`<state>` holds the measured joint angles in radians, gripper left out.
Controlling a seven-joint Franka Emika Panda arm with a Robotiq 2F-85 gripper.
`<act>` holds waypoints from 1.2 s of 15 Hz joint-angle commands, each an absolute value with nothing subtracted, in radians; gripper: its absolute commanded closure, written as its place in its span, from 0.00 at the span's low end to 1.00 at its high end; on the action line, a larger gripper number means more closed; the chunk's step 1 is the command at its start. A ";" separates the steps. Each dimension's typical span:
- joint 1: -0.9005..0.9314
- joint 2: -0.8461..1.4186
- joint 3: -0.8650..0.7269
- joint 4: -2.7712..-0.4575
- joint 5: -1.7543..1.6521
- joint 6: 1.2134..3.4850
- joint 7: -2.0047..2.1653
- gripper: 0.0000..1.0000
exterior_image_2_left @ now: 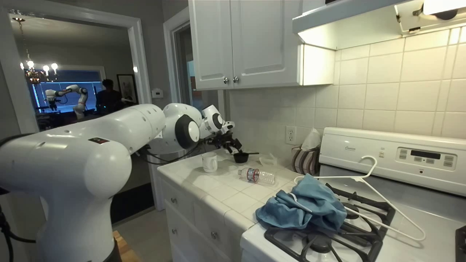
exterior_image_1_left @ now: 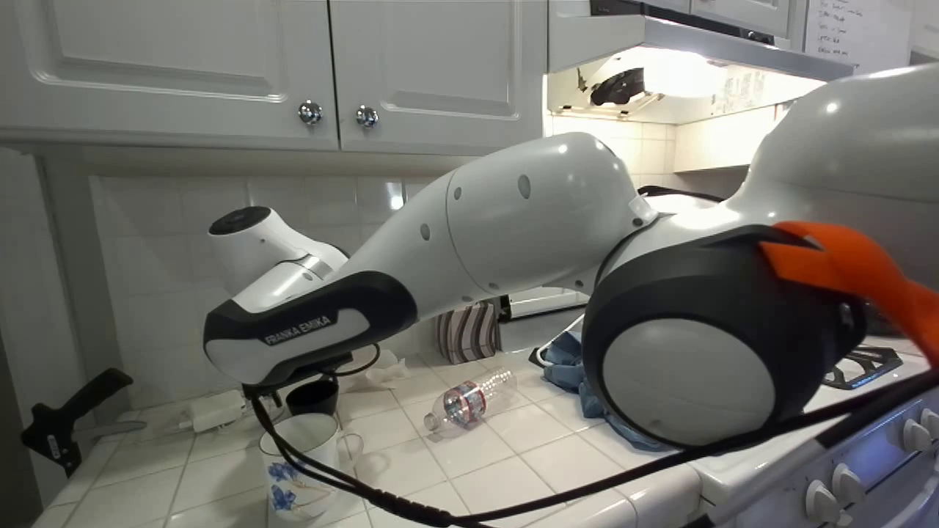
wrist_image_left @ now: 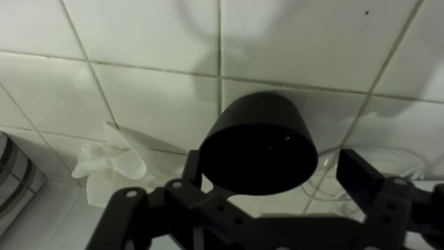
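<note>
Tiled counter (exterior_image_2_left: 214, 186) bears a black pot (exterior_image_2_left: 240, 158), long handle (exterior_image_2_left: 253, 153) pointing right in an exterior view, beneath the wide-spread hand (wrist_image_left: 269, 164).

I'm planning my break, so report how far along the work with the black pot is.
Looks done: the gripper is at the black pot, which shows between its open jaws in the wrist view. In hand: no grip, it seems, with nothing held. Left, probably: moving clear of the pot, since it sits on the counter.
</note>
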<state>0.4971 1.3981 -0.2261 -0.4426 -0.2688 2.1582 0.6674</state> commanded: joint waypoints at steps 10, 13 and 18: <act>0.530 1.396 -0.195 -0.442 -0.279 2.527 0.347 0.00; 0.523 1.395 -0.111 -0.442 -0.223 2.610 0.284 0.00; 0.529 1.395 -0.097 -0.442 -0.193 2.595 0.321 0.00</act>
<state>0.5271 1.3951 -0.0865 -0.4417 -0.2082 2.5956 0.3278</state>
